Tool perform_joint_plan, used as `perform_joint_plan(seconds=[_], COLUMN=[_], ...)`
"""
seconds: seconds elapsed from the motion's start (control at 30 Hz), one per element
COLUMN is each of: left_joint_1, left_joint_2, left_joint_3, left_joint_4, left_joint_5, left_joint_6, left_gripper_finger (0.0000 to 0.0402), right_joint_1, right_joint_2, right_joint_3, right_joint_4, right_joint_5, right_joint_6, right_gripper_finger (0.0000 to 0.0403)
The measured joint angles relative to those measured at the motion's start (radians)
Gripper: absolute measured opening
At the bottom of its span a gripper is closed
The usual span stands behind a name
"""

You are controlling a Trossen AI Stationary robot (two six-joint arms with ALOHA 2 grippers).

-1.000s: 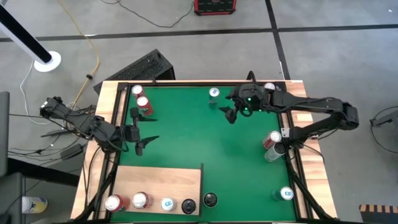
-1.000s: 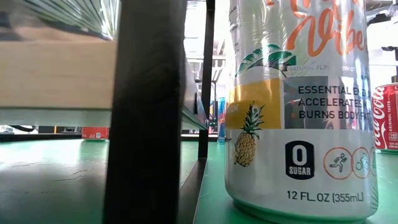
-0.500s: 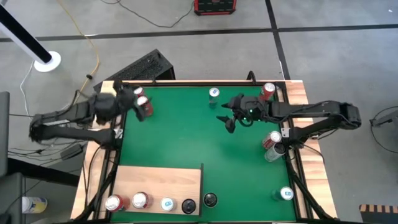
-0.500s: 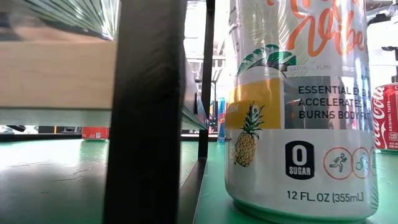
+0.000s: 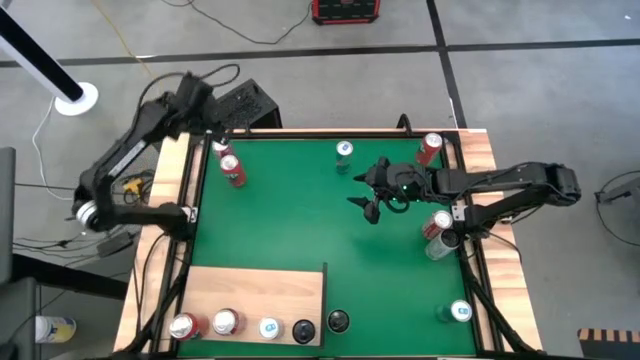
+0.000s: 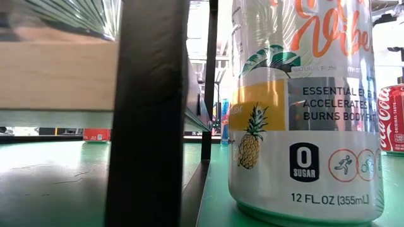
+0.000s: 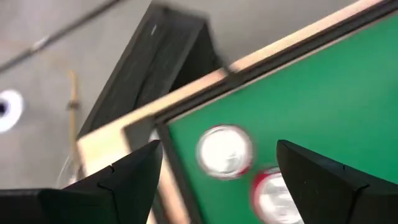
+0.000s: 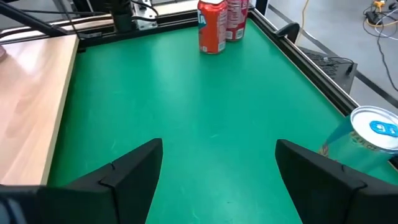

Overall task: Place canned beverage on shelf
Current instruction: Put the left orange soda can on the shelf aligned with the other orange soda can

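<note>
Left pincer (image 5: 215,130) now above two cans (image 5: 228,165) at far corner, wide open, empty

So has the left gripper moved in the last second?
Yes. The left gripper swung from beside the green mat's left edge up to its far left corner, above two red cans.

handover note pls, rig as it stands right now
Left gripper: open, empty, raised over the far-left corner above two cans.
Right gripper: open, empty, over the green mat right of centre.
Shelf: near-left; four cans along its near edge, a dark can just off it on the mat.
Left: loose cans on the mat, one at far centre, one at the far-right corner, two at the right edge, one near-right. None gripped.
</note>
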Motion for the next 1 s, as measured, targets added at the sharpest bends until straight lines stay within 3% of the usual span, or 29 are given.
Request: perform_joint_plan(seconds=[0.17, 0.47, 0.83, 1.0], left_joint_1=[0.065, 0.091, 0.077, 0.038], left_joint_2=[0.141, 0.318, 0.261, 0.171], left_joint_3=[0.085, 0.116, 0.158, 0.144], left_joint_4=[-0.05, -0.174, -0.206, -0.25], left_joint_5=[0.11, 0.156, 0.215, 0.433], left_joint_6=[0.015, 0.076, 0.109, 0.247], left_gripper_finger=[0.03, 0.03, 0.03, 0.03], right_joint_1=[0.018, 0.05, 0.048, 0.051], right_joint_2=[0.0, 0.0, 0.0, 0.0], right_joint_3=[0.0, 0.001, 0.001, 0.001], right_joint_4=[-0.001, -0.008, -0.011, -0.011], right_joint_5=[0.0, 0.0, -0.002, -0.002], right_joint_6=[0.0, 0.002, 0.005, 0.013], right_gripper_finger=[0.0335, 0.0335, 0.0335, 0.0335])
